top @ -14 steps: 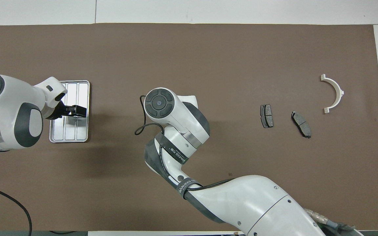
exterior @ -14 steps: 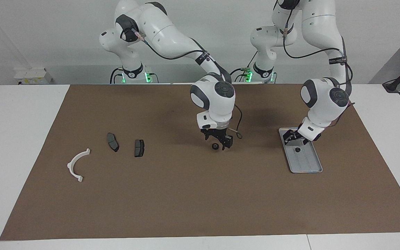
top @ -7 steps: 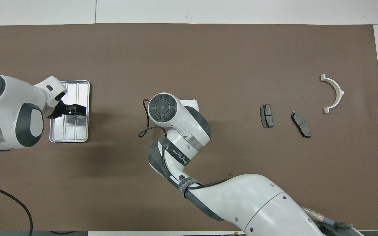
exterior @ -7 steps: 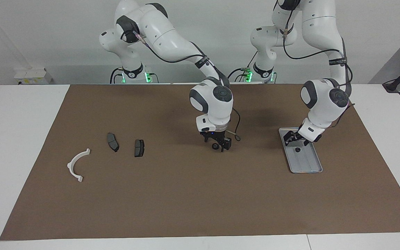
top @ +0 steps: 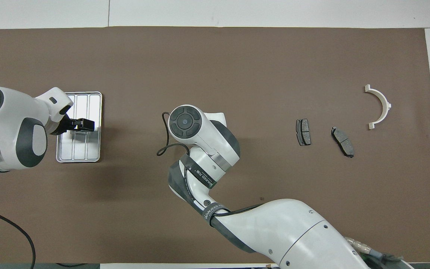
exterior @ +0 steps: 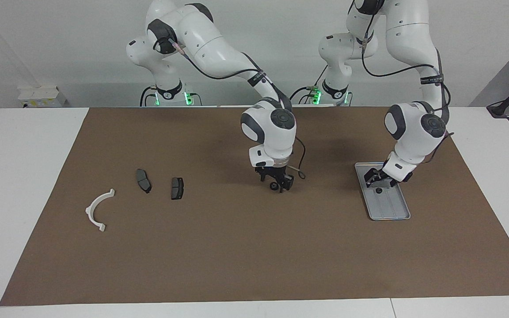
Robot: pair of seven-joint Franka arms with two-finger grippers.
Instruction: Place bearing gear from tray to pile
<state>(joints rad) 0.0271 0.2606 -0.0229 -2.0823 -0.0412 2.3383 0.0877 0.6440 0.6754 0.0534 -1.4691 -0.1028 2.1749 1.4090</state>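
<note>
wall: plain pale grey wall [exterior: 60,53] at my back | table: my white table [exterior: 20,176] under a brown mat [exterior: 237,247] | extras: white socket box [exterior: 42,96] at table's edge | light: even, soft shadows

White table [exterior: 24,176] with a big brown mat [exterior: 237,247] spread flat over most of it. On the mat: flat silver metal tray [exterior: 393,213] near the left arm's end. Small round black gear [exterior: 274,187] around the middle. Two dark grey brake pads [exterior: 177,188] [exterior: 143,180] side by side, with a white curved plastic half-ring [exterior: 97,210] toward the right arm's end.
</note>
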